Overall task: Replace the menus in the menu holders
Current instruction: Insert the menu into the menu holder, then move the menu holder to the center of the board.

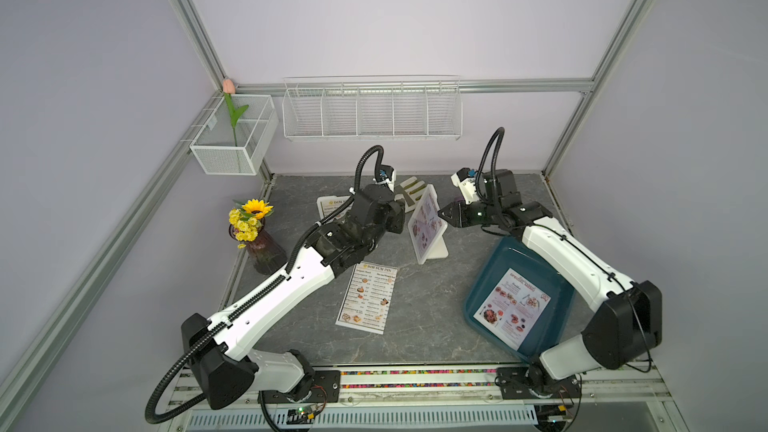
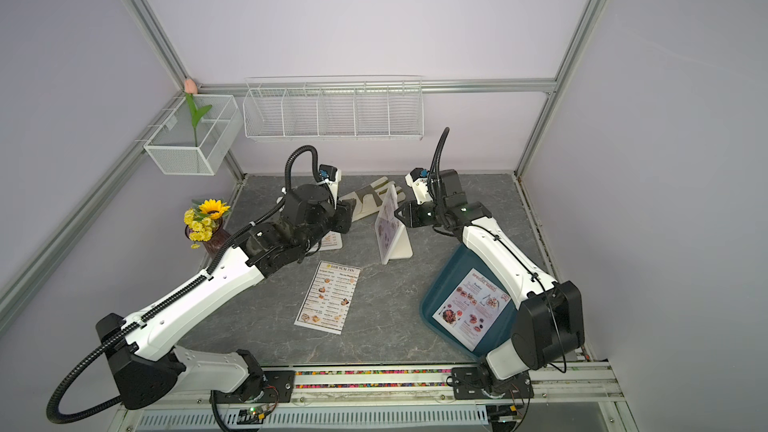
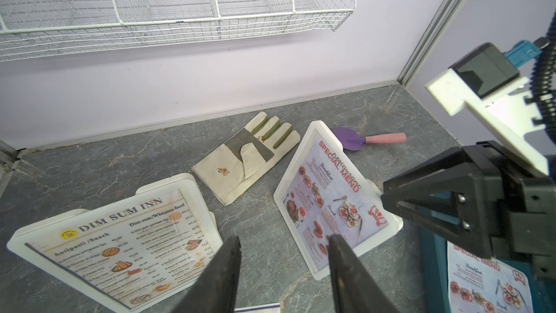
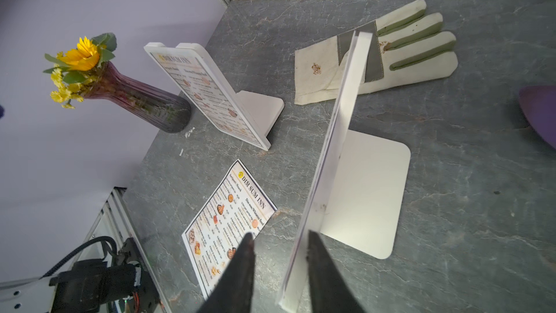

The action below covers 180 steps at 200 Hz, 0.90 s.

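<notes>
The right fingers (image 4: 240, 266) stand apart astride the menu holder (image 4: 335, 146) edge (seemingly brushing one); left fingers (image 3: 222, 266) apart, empty.

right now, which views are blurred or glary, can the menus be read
In both top views the wide lens splays the frame posts; loose DIM SUM INN sheet heading legible, small print soft. Left wrist view: left gripper blurred up close, pale glare on the DIM SUM INN holder. Right wrist view: right gripper blurred, SPECIAL MENU holder edge-on, unreadable.

Glove (image 3: 240, 161) flat by back wall; purple trowel (image 3: 349, 143), probably, nearby; flower vase (image 4: 141, 100) upright; teal tray (image 1: 496, 263) apart.
</notes>
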### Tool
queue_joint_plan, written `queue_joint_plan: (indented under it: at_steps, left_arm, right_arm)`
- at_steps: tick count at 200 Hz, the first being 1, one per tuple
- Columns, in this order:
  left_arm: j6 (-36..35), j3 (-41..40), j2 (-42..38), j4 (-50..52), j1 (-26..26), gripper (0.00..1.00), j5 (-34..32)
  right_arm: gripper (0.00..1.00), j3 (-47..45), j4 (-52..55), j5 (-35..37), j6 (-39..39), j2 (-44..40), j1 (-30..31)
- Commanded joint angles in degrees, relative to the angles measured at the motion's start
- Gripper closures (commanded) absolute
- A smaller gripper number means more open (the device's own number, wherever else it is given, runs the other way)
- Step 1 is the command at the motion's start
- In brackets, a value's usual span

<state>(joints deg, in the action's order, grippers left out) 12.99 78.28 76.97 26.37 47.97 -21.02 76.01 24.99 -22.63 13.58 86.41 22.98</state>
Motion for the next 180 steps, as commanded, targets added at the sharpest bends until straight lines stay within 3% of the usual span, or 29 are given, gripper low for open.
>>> queue_joint_plan:
  at_steps: [1, 35, 60, 120, 139, 180]
  left_arm:
    - [0.73, -1.33, -2.03, -0.24, 0.09, 0.50, -0.89]
    - [0.80, -1.94, -2.79, 1.39, 0.07, 0.49, -2.51]
    - [0.88, -2.50, -3.15, 1.75, -0.11, 0.45, -3.28]
    - [1.83, -3.57, -3.14, 1.75, -0.77, 0.43, -2.89]
    - [1.52, -3.68, -3.38, 1.84, -0.72, 0.43, -2.97]
    - [1.07, -3.65, -3.67, 1.86, -0.78, 0.44, -3.33]
  right_arm:
    - [0.46, 0.00, 2.18, 3.88, -0.97, -4.28, 0.21]
    - [0.22, -6.58, 2.04, 8.91, 0.62, -7.75, 1.05]
    - [0.17, -10.57, -0.25, 15.70, 1.93, -8.56, 4.55]
    - [0.13, -12.20, -6.78, 25.06, 5.48, -3.83, 8.10]
    - [0.14, -12.29, -7.23, 28.61, 5.16, -2.34, 7.22]
    - [0.13, -11.32, -7.37, 29.11, 1.40, -1.33, 3.63]
